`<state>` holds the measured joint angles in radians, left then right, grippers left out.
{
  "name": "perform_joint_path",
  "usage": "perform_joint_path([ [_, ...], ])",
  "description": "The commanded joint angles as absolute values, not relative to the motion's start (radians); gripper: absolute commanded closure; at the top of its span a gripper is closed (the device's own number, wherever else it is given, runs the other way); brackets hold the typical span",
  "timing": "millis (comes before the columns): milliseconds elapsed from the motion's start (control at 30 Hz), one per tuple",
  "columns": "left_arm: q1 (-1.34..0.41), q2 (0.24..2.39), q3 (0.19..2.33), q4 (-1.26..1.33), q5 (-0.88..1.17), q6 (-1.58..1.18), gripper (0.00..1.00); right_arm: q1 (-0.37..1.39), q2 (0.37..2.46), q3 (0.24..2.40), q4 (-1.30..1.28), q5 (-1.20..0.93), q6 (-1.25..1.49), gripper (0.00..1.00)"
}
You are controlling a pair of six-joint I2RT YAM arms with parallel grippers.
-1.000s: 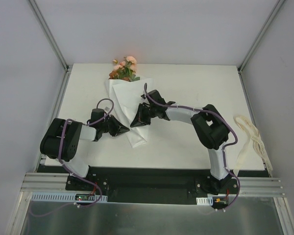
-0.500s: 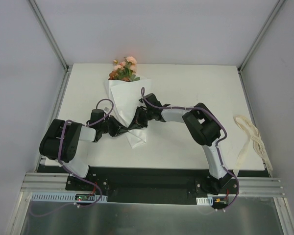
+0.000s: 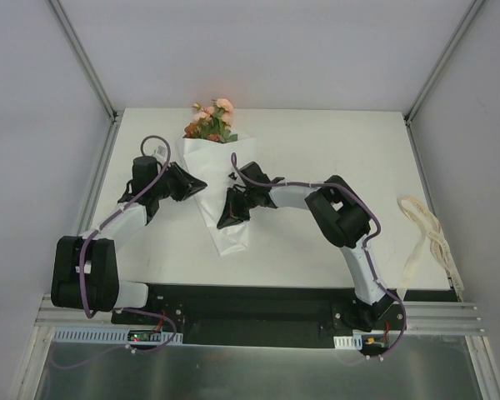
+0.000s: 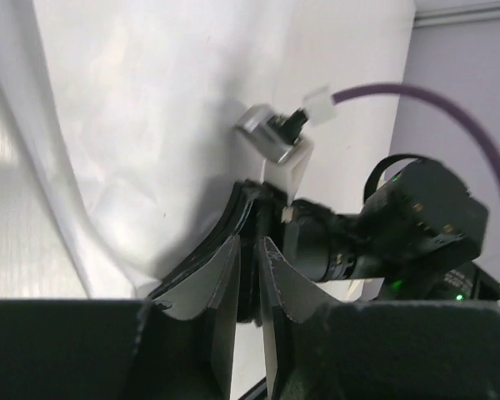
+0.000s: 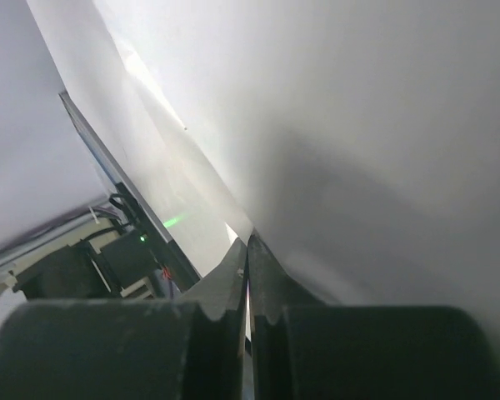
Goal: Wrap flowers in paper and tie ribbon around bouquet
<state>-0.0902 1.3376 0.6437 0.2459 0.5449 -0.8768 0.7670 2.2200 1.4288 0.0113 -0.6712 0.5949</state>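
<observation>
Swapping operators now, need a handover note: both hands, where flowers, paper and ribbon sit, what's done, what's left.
Left hand: parted a crack, nothing between its fingers, beside the left edge of the thin white paper sheet.
Right hand: shut, tips against the paper low on the cone; can't tell whether a fold is pinched.
Pink and orange artificial flowers: blooms stick out of the cone's far end.
Cream flat ribbon: loose at the right edge of the white table.
Done: paper folded into a cone.
Left: fetch ribbon, tie it.
</observation>
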Motion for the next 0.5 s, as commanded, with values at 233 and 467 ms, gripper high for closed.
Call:
perform_joint_path([
  [233, -0.074, 1.534, 0.753, 0.342, 0.635, -0.914, 0.83, 0.798, 2.218, 1.491, -0.101, -0.678, 0.480, 0.95],
  [467, -0.074, 1.606, 0.722, 0.362, 0.583, -0.896, 0.90, 0.799, 2.226, 1.517, -0.124, -0.676, 0.448, 0.94],
])
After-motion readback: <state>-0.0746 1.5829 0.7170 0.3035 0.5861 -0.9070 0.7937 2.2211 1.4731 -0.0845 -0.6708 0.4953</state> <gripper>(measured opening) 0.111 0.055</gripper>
